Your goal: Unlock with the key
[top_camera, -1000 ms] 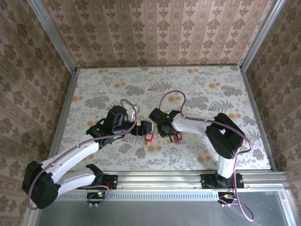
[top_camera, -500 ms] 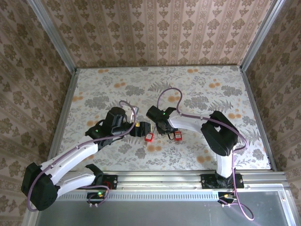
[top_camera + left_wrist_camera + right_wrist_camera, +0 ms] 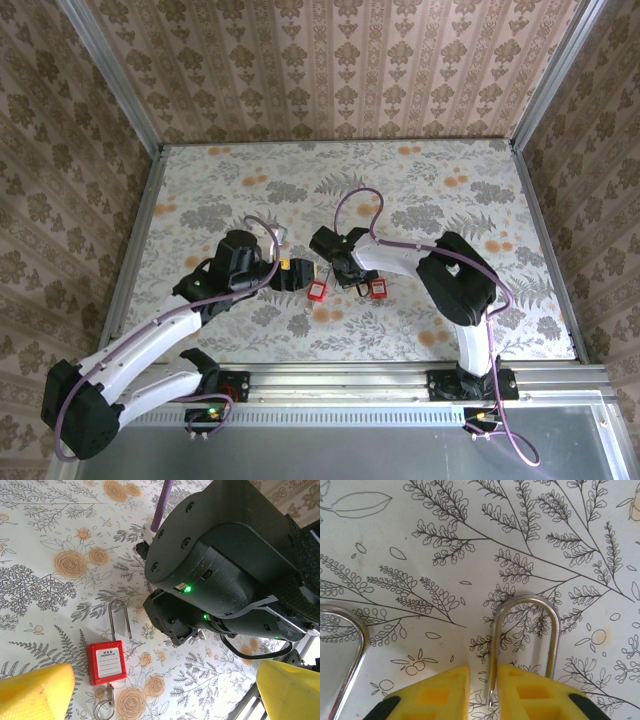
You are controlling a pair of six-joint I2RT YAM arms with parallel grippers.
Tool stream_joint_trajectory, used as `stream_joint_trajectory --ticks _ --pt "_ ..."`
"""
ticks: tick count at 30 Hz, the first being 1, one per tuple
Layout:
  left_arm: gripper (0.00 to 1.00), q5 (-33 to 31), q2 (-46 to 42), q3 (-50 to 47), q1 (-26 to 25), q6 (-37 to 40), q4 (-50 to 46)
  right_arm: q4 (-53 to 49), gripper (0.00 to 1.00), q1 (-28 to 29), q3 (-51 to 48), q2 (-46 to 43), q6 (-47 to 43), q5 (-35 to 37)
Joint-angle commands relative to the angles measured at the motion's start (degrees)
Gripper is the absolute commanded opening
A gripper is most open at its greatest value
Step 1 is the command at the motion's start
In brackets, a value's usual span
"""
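Observation:
Two red padlocks lie on the flowered table. The left padlock (image 3: 317, 291) (image 3: 106, 662) has its steel shackle (image 3: 120, 620) pointing away from me, and a key (image 3: 108, 694) on a ring (image 3: 103, 711) sticks out of its bottom. My left gripper (image 3: 289, 272) (image 3: 160, 692) is wide open just left of it, with nothing between its yellow fingers (image 3: 35, 690). My right gripper (image 3: 352, 280) (image 3: 483, 692) hangs low over the right padlock (image 3: 379, 289). Its jaws are narrow, and the free leg of that shackle (image 3: 525, 630) shows in the gap. That padlock's body lies in plain sight beside the fingers.
The right arm's black wrist (image 3: 225, 565) fills the space just behind the left padlock. Another steel shackle (image 3: 351, 645) curves in at the left edge of the right wrist view. Metal rails (image 3: 130, 240) and papered walls enclose the table.
The right gripper's jaws have narrowed around the shackle leg, and the right arm's elbow has drawn inward. My left gripper has pulled back a little to the left. Both padlocks lie where they were.

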Motion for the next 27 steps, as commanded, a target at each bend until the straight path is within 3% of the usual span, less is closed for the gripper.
stream_joint_trajectory --ticks 1,9,27 --pt "0.94 0.85 -1.25 -0.78 0.53 0.84 -1.65 -1.23 0.17 -0.62 0.67 3.12 1.31 0.31" --pt "0.94 1.03 -1.94 -0.95 0.81 0.96 -2.09 0.78 0.00 -0.96 -1.44 3.05 1.68 -2.65" --pt "0.92 1.72 -0.65 -1.39 0.81 0.43 0.20 9.97 0.00 -1.17 -6.72 -15.47 1.46 -15.86"
